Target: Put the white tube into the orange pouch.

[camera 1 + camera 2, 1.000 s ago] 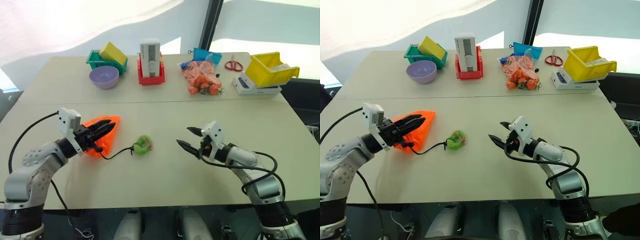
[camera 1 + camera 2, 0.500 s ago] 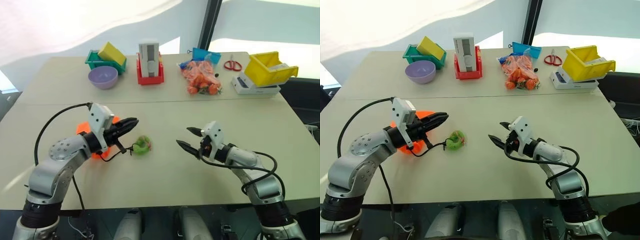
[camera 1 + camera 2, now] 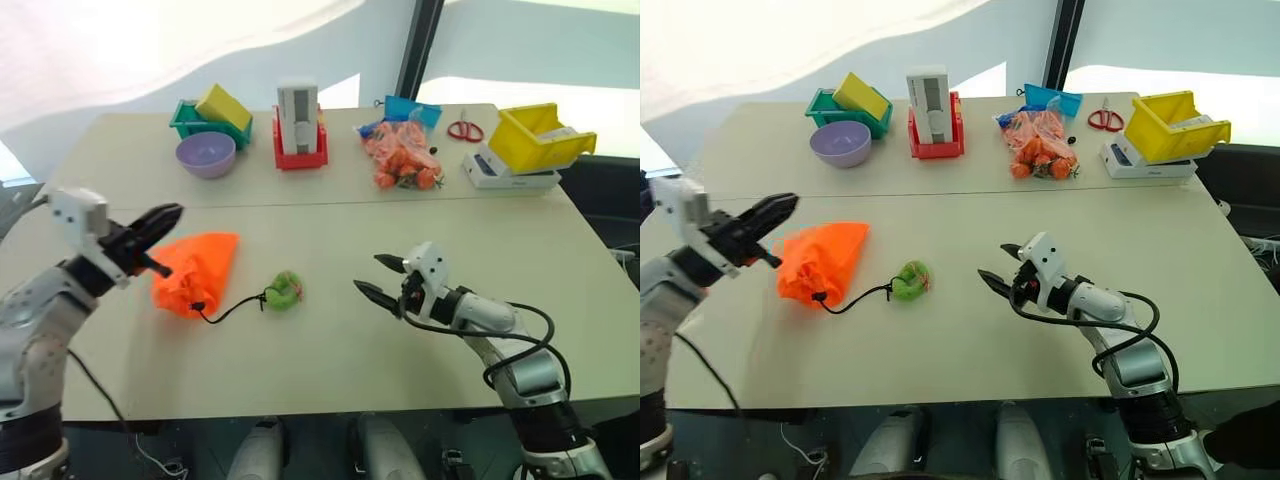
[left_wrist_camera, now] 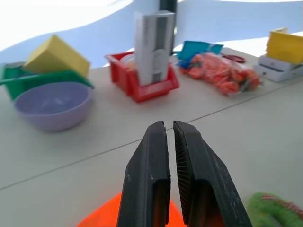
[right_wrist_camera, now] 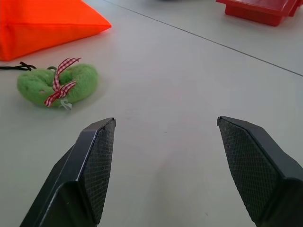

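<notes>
The orange pouch [image 3: 195, 272] lies flat on the table's left side. Its black cord [image 3: 235, 306] runs to the green fuzzy ball [image 3: 285, 291]. My left gripper [image 3: 170, 213] hovers above and to the left of the pouch, shut with nothing between its fingers, pointing toward the table's far side. My right gripper [image 3: 370, 274] rests low over the table to the right of the green ball [image 5: 57, 85], open and empty. The white tube is out of view.
Along the far edge stand a purple bowl [image 3: 207, 154], a green bin with a yellow block [image 3: 212, 115], a red bin holding a white-grey block [image 3: 300, 125], a bag of orange lumps [image 3: 402, 155], scissors [image 3: 467, 130] and a yellow bin [image 3: 543, 137].
My left gripper first reached right over the pouch toward the green ball, then swung back left and up, off the pouch. The pouch now lies uncovered. The right arm has kept still.
</notes>
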Tool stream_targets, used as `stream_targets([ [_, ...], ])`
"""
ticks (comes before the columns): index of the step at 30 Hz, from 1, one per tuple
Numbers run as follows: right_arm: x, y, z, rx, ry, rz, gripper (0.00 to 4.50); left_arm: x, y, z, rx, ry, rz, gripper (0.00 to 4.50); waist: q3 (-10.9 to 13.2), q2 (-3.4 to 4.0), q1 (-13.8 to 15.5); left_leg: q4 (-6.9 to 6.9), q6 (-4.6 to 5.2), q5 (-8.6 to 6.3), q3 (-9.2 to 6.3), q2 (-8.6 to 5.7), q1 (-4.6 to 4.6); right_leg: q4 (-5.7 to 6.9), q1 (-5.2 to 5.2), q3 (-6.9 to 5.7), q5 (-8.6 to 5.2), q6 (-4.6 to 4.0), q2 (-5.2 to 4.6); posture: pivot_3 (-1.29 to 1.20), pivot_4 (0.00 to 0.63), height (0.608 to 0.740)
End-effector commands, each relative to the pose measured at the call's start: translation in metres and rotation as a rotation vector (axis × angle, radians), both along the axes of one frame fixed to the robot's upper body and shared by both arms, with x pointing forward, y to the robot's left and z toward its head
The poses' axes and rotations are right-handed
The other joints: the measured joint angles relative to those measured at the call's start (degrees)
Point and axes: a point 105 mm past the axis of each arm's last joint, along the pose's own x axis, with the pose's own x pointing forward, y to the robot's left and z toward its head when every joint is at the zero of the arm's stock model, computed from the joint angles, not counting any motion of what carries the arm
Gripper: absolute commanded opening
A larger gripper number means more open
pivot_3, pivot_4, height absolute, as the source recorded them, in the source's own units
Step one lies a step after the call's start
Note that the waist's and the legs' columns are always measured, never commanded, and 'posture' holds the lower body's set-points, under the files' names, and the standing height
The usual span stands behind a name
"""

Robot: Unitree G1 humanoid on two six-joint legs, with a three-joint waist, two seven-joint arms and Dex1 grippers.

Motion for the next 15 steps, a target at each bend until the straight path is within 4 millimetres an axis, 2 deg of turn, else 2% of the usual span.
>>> stream_targets([
  [1,0.005,-0.016,0.011,0.005,-0.065,-0.053,3.59,-0.017,0.053,-0.014,0.018,0.022,0.178,0.34,0.00,0.00,0.03,-0.02,0.00,0.00,0.01,0.00,0.00,-0.01,-0.01,0.00,0.00,0.00,-0.01,0.00,0.150,0.740],
  [4,0.002,-0.027,0.009,0.001,-0.075,-0.056,3.59,-0.036,0.083,-0.041,0.003,0.087,0.291,0.34,0.00,0.00,0.37,-0.04,0.00,0.00,0.00,0.03,-0.04,-0.08,-0.03,0.00,-0.01,-0.02,-0.04,0.00,0.150,0.740],
  [6,-0.001,-0.035,0.008,-0.001,-0.080,-0.060,3.59,-0.046,0.095,-0.057,-0.007,0.131,0.350,0.34,0.00,-0.01,0.57,-0.04,0.00,0.00,-0.01,0.02,-0.06,-0.13,-0.01,0.00,-0.01,-0.03,-0.08,0.00,0.150,0.740],
  [11,-0.006,-0.053,0.004,0.009,-0.064,-0.084,3.59,-0.062,0.096,-0.087,-0.026,0.215,0.397,0.34,-0.01,-0.01,0.49,-0.03,-0.01,0.00,-0.01,0.08,-0.03,-0.46,0.22,-0.01,-0.01,-0.40,-0.14,0.00,0.150,0.740],
  [15,-0.008,-0.054,0.001,0.014,-0.051,-0.069,3.59,-0.064,0.091,-0.095,-0.029,0.243,0.391,0.34,-0.02,-0.03,0.45,-0.02,-0.01,0.00,0.01,0.15,-0.02,-0.53,0.24,-0.01,0.04,-0.47,-0.13,0.00,0.150,0.740],
])
